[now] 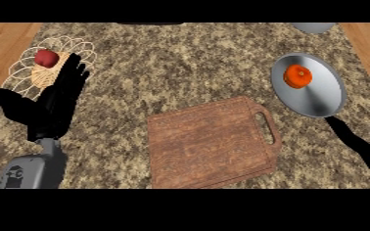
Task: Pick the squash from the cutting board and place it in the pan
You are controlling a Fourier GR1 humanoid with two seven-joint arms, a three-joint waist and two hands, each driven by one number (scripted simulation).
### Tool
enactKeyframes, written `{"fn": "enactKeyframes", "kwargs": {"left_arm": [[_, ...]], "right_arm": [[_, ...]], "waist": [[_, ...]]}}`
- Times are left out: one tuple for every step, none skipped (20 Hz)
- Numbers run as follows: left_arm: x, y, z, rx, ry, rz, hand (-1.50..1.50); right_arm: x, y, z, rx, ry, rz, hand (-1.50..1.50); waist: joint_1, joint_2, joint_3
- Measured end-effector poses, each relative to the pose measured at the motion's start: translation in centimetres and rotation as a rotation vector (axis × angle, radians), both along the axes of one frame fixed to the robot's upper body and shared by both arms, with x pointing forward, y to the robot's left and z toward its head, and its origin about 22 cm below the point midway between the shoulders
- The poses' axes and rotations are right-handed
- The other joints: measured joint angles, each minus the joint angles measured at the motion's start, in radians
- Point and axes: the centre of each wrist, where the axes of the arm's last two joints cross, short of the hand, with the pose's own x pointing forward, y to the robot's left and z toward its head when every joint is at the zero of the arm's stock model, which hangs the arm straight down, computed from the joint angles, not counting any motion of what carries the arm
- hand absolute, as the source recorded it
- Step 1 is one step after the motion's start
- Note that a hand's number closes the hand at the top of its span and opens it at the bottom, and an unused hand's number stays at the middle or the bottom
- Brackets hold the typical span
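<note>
The squash (298, 76) is lying in the pan (318, 103), the cutting board (213, 144) is bare, placing is judged done; the left hand (61, 95) is resting open, the right unseen.

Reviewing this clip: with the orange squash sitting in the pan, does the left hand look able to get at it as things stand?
Probably not easily. The left hand rests open at the view's left by the wire basket, while the squash lies in the pan at the far right. Nothing blocks the path, but the whole cutting board lies between.

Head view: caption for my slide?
Orange squash sits in the silver pan; wooden cutting board bare; left hand open.
</note>
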Motion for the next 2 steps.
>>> {"fn": "enactKeyframes", "kwargs": {"left_arm": [[-0.09,0.09,-0.17,-0.002,0.002,0.003,0.0],[0.03,-0.06,-0.16,-0.004,0.004,-0.003,0.0]], "right_arm": [[-0.37,-0.11,-0.24,-0.002,0.0,-0.005,-1.5],[-0.51,-0.19,-0.26,-0.009,0.002,-0.006,-1.5]], "waist": [[0.0,0.0,0.0],[0.0,0.0,0.0]]}}
